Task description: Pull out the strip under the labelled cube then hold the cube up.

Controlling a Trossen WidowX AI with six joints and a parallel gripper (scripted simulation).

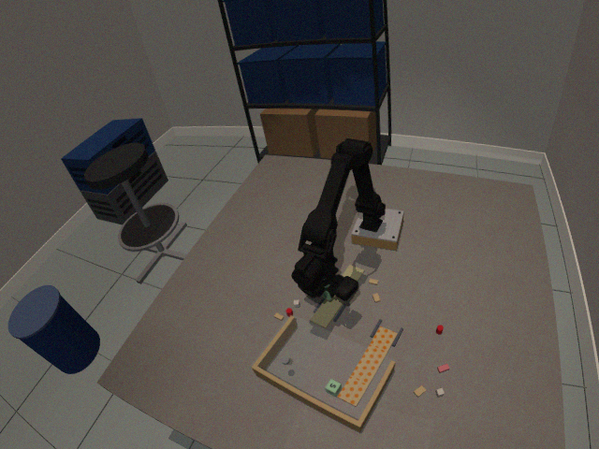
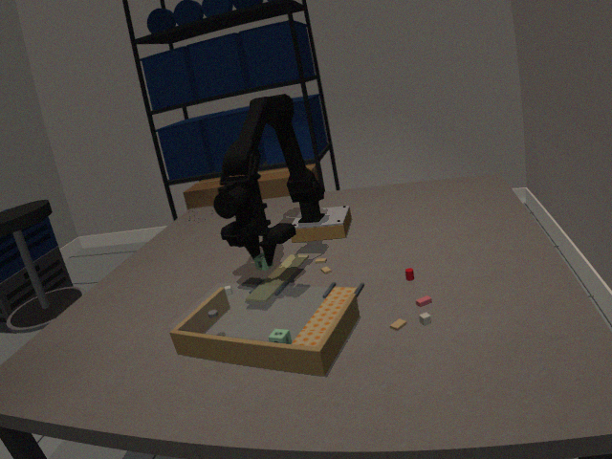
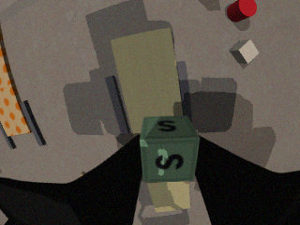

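My gripper (image 1: 327,293) (image 2: 261,261) (image 3: 166,140) is shut on a green cube (image 3: 170,149) with a black S on its faces, held in the air above the olive strip (image 1: 325,314) (image 2: 263,292) (image 3: 145,70). That strip lies between dark guide rails, beyond the tray's open side, reaching towards the arm's base. A strip with orange dots (image 1: 368,365) (image 2: 323,318) (image 3: 8,105) lies along the tray's right side. Another green cube (image 1: 332,386) (image 2: 279,336) with a dark mark sits in the tray beside its front end. The fingers partly hide the held cube in the top and exterior views.
The wooden tray (image 1: 304,392) (image 2: 247,346) has low walls. A small grey piece (image 1: 285,360) (image 2: 212,313) is inside it. A red cylinder (image 1: 289,311) (image 3: 242,9) and a white cube (image 1: 296,302) (image 3: 247,52) lie behind its left wall. Several small blocks are scattered at the right.
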